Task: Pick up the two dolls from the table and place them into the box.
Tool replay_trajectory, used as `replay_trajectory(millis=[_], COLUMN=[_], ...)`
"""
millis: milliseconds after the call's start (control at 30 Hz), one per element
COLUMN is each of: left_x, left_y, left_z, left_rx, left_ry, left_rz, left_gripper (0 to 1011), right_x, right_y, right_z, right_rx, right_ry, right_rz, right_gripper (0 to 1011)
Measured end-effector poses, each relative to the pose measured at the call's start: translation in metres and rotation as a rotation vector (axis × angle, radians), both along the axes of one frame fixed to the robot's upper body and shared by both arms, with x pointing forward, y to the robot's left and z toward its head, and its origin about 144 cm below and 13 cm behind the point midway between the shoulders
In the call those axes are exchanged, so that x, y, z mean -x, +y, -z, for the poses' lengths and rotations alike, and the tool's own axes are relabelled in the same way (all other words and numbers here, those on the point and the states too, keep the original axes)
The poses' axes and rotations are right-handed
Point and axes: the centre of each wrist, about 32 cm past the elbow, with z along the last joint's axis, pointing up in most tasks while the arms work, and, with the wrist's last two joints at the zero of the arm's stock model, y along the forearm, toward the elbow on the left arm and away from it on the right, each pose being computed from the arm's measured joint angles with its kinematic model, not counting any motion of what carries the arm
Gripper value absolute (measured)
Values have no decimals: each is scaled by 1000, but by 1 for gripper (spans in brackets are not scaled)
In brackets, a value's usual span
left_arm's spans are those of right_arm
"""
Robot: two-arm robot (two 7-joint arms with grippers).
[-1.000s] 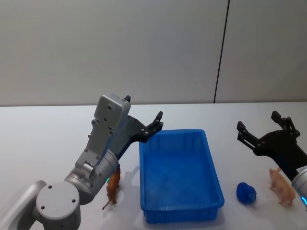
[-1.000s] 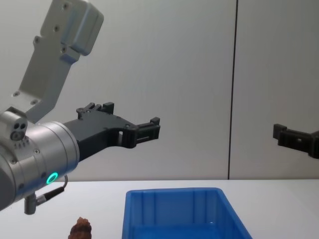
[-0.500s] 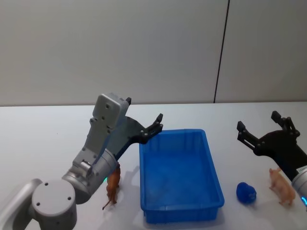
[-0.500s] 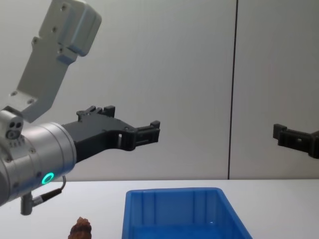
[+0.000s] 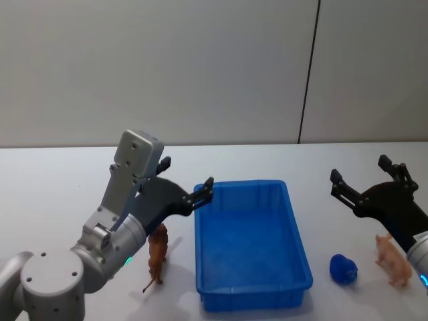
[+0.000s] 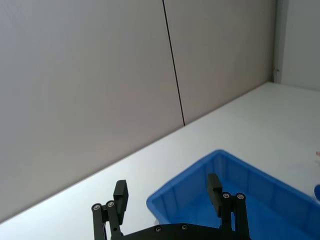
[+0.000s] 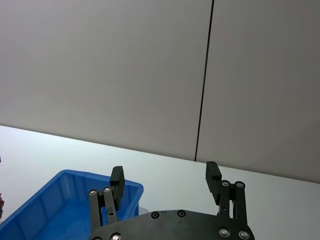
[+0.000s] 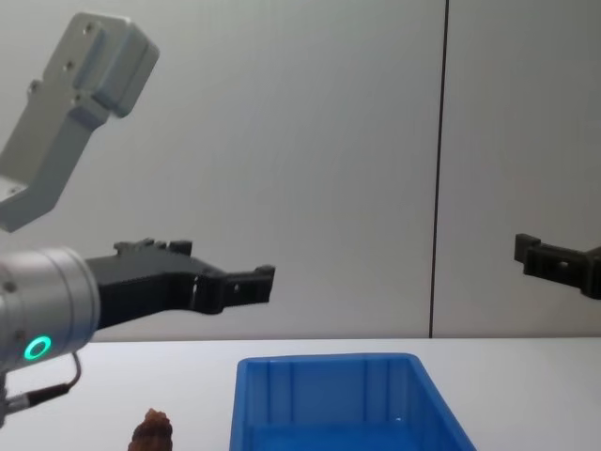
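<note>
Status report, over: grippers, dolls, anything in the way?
Left gripper open, aloft by box corner. Right gripper open, aloft near pink doll. Brown doll on table, left of box. Small blue object between pink doll and box.

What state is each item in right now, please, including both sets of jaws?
box: upright, empty.
left gripper: jaws open, empty, raised near the box's far left corner.
right gripper: jaws open, empty, raised right of the box.
reddish-brown doll: on the table, left of the box, ungripped.
peach-pink doll: on the table, right of the box, ungripped.
</note>
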Motion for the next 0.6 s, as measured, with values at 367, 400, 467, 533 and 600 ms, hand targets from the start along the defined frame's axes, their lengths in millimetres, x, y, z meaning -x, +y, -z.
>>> replay_trajectory(millis=[367,400,467,533,600], left_x=[9,9,10,11,12], left_y=[10,10,11,12,13], left_z=[-6,-6,-7,-7,-7], left_rx=[-46,-46,-58,-67,-79], left_ry=[170,170,203,230,268], left_rz=[-32,-32,-40,-47,-60], left_gripper=[1001,1001,1001,1001,1001], right_x=[0,0,0,0,0], right_y=[0,0,0,0,0], right_z=[0,0,0,0,0], right_rx=[0,0,0,0,0], right_ry=[0,0,0,0,0], right_rz=[0,0,0,0,0], right_gripper=[1000,1000,1000,1000,1000])
